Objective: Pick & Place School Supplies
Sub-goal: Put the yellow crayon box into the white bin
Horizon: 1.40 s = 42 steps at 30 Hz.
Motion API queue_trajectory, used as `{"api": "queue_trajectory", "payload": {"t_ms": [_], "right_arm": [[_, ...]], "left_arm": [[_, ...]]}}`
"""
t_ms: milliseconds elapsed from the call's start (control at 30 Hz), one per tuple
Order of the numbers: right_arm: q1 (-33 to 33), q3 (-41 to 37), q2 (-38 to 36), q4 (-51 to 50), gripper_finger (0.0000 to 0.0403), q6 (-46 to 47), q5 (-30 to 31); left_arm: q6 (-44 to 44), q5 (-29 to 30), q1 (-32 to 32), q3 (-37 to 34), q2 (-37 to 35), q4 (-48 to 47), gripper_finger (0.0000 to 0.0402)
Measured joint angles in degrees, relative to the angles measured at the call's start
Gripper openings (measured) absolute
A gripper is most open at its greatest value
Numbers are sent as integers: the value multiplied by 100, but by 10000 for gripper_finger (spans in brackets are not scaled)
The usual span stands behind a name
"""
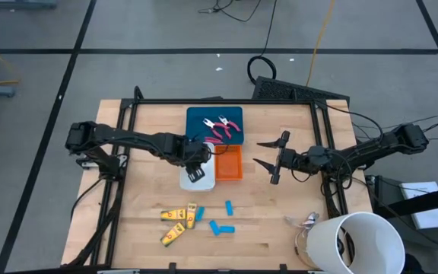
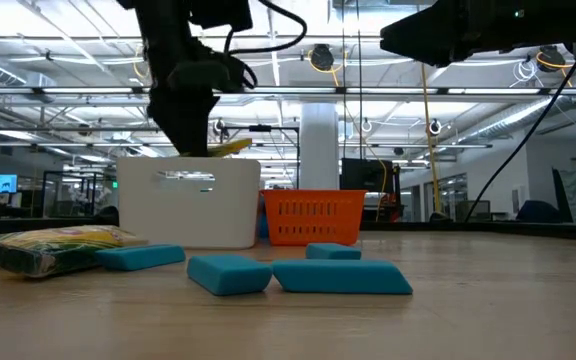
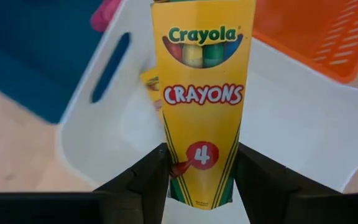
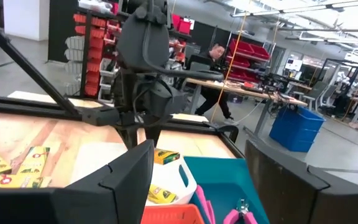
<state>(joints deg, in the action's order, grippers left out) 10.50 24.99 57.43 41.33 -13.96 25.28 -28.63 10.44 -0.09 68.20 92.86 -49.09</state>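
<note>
**A:** How far along is the sorting? Start with the big things.

**B:** On the pale wooden surface (image 1: pixel 280 221) sit three trays side by side. The flat teal plastic tray (image 1: pixel 201 122) already holds three small pink-handled pliers (image 1: pixel 223 128), so that part looks done. The orange mesh plastic tray (image 1: pixel 230 169) next to it looks empty, as far as the high view shows. The white plastic tray with a slot handle (image 1: pixel 187 181) has at least one yellow crayon box lying inside, seen in the left wrist view.

**A:** And the arms?

**B:** The left gripper (image 1: pixel 197 173) hangs over the white tray, closed on a yellow cardboard Crayola crayon box (image 3: pixel 202 99) held between its two dark fingers (image 3: pixel 143 180), pointing down into the tray. I'd judge it is about to be dropped there. The right gripper (image 1: pixel 268 154) waits just right of the orange tray, its fingers partly open and holding nothing.

**A:** What's left?

**B:** Near the front edge lies a loose cluster of yellow crayon boxes (image 1: pixel 178 219), about four, though they overlap and I cannot count them surely. Just right of them are four small blue oblong erasers (image 1: pixel 220 225), apart from any tray. So roughly half the supplies remain, by my reckoning; the blue pieces probably belong in the orange tray.
</note>
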Motion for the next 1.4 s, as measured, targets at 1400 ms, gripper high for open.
{"api": "queue_trajectory", "payload": {"t_ms": [1400], "right_arm": [[0,0,2,-98,247,133,4]], "left_arm": [[-104,-788,-333,-476,-401,952,303]]}}
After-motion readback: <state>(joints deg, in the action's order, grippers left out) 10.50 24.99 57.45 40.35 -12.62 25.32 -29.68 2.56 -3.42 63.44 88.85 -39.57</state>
